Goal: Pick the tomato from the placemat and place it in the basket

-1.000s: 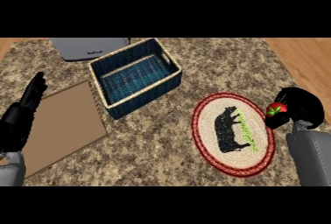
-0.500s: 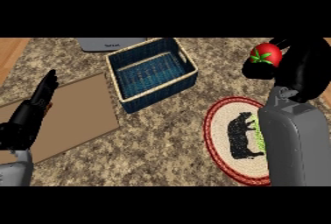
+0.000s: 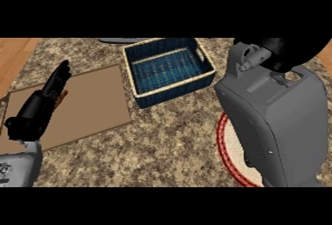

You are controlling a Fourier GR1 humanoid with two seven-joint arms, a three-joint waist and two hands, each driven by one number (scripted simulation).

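Right hand hung at the upper right, just beside the basket, fingers hidden (impossible to tell whether curled or straight). Tomato nowhere to be seen from the head view. Grey right forearm covered most of the red-rimmed placemat. Left hand rested at the left edge, fingers straight and together, over a brown board.
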